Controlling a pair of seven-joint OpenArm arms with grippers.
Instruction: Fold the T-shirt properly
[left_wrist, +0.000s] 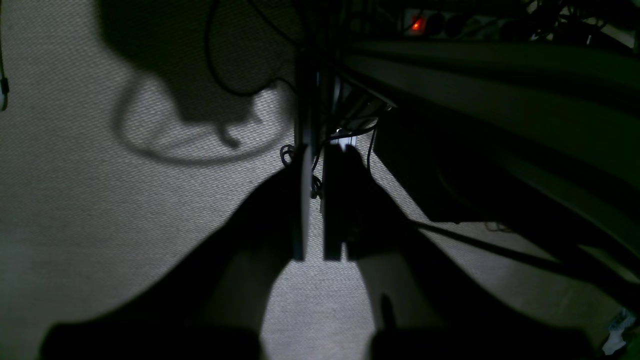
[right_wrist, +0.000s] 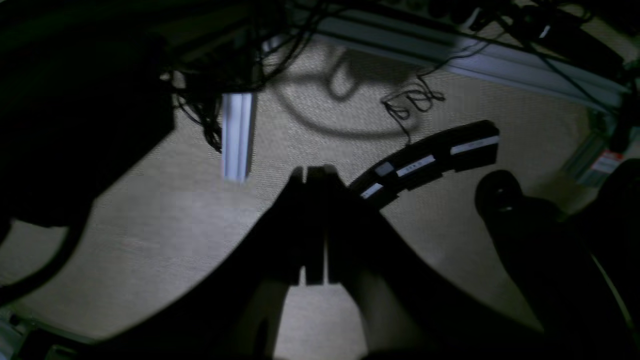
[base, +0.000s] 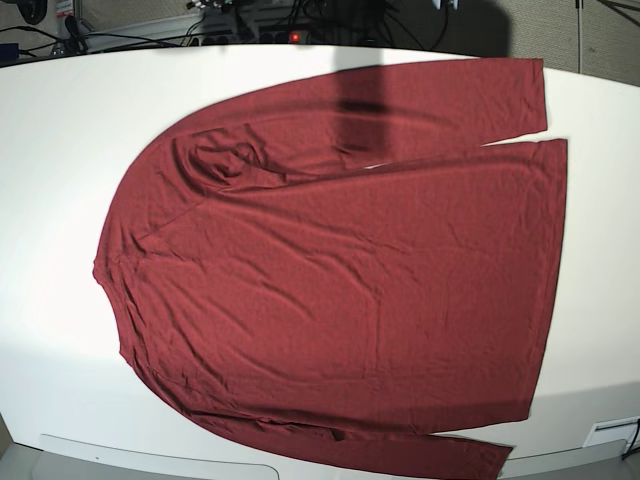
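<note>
Meanwhile both arms hang off-table, left claw (left_wrist: 318, 250) slightly parted, right claw (right_wrist: 314, 275) closed, empty.

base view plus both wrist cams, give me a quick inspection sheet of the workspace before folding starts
Surface: white table, bare around the garment.
Job's things: T-shirt, dark red, spread flat and wrinkled; one sleeve lies along the far side, the other along the near edge.
Clutter: nothing seen on the table.
Grippers: left gripper has a narrow gap between its fingers; right gripper is shut, holding nothing; both point at carpet, off the table.
Cables: loose wires on the floor; a tangle behind the table.
Surroundings: grey carpet, power strip with a red light, metal frame rail.
</note>
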